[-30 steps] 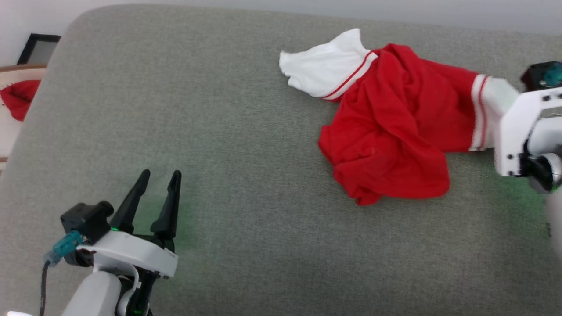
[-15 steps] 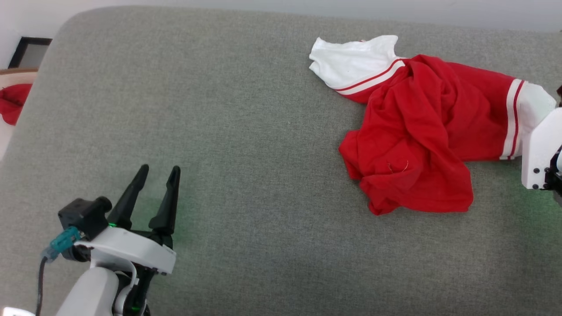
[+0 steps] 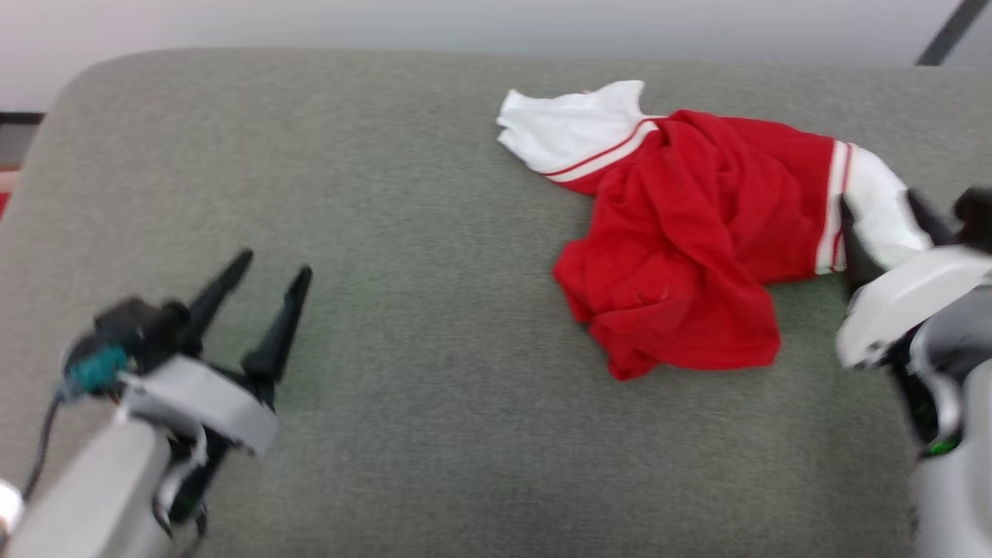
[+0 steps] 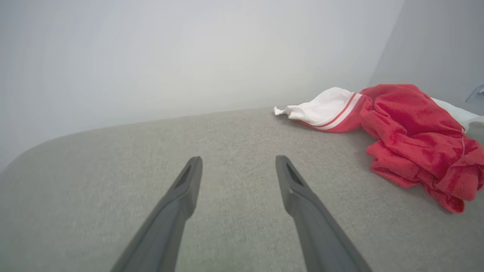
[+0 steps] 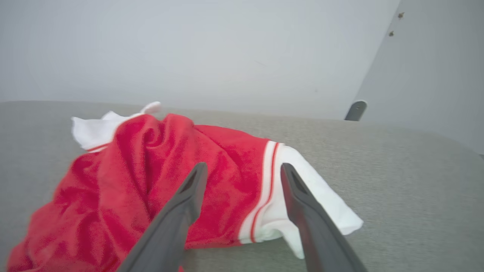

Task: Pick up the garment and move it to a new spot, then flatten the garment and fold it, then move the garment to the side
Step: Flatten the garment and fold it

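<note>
My right claw [image 3: 880,200] has let go. A second ago it was pinched on the white sleeve; now its two fingers stand wide apart with that sleeve [image 5: 342,217] lying loose on the cushion well below them. The head camera has swung too, so the shift of the whole scene is not the shirt's doing. My left claw [image 3: 275,263] hangs spread and empty, with the shirt [image 3: 682,232] well off to its right on the grey cushion [image 3: 434,310].

The shirt lies crumpled straight ahead of my right fingertips. Its long axis runs sleeve to sleeve, from the sleeve at this claw away toward the far sleeve [image 3: 573,128], which points off to my left. The red body is bunched and sags back toward me.

I judge it light, limp and easy to drag, not slippery and not fragile, though it will fold on itself wherever it goes unsupported. To flatten it, I would pinch the striped seams at both shoulders, one claw each, and pull them apart.
</note>
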You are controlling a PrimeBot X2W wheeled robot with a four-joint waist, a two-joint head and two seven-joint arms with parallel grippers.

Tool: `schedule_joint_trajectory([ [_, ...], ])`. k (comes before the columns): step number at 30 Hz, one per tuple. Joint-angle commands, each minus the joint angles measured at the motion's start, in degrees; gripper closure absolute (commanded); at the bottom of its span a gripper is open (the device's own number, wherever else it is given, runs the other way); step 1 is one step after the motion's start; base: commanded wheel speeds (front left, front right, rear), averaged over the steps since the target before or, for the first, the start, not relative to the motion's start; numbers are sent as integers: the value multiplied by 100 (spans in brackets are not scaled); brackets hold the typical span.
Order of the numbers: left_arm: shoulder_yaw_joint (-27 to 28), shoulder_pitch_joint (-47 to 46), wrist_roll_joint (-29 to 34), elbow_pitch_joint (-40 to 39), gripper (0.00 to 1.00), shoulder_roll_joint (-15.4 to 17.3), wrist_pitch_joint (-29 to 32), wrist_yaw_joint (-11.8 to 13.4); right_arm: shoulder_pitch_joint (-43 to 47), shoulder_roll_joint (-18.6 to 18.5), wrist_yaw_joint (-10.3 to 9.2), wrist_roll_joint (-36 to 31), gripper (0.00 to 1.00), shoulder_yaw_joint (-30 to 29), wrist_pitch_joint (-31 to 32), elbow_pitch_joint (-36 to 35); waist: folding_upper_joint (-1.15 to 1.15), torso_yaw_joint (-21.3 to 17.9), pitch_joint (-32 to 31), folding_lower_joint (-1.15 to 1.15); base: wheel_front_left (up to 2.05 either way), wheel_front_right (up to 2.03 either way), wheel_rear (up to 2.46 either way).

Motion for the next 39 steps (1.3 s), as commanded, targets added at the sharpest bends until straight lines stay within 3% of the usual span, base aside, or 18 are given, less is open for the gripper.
schedule_joint_trajectory([
  [1, -254, -402, -81, 36, 0, 230, 48, -14, 304, 212, -4, 148, 0, 170, -221, -295, 0, -393, 42, 0, 0, 0, 0],
  [9, -2012, -2516, -733, -11, 0, 1096, 1579, -4, 1341, 512, -4, 612, 0, 901, -891, -1235, 0, -1197, 455, 0, 0, 0, 0],
  [16, -3066, -4346, -2161, 396, 0, 1120, 3443, -3, 1695, 520, -4, 871, 0, 1246, -1376, -1395, 0, -1996, 938, 0, 0, 0, 0],
  [28, -3538, -6019, -3321, 1783, 0, 1005, 5637, -3, 1633, 525, -4, 1237, 0, 1876, -2007, -1237, 0, -3028, 1514, 0, 0, 0, 0],
  [39, -3666, -6587, -3607, 2485, 0, 916, 6375, -3, 1509, 523, -4, 1360, 0, 2228, -2225, -1175, 0, -3324, 1666, 0, 0, 0, 0],
])
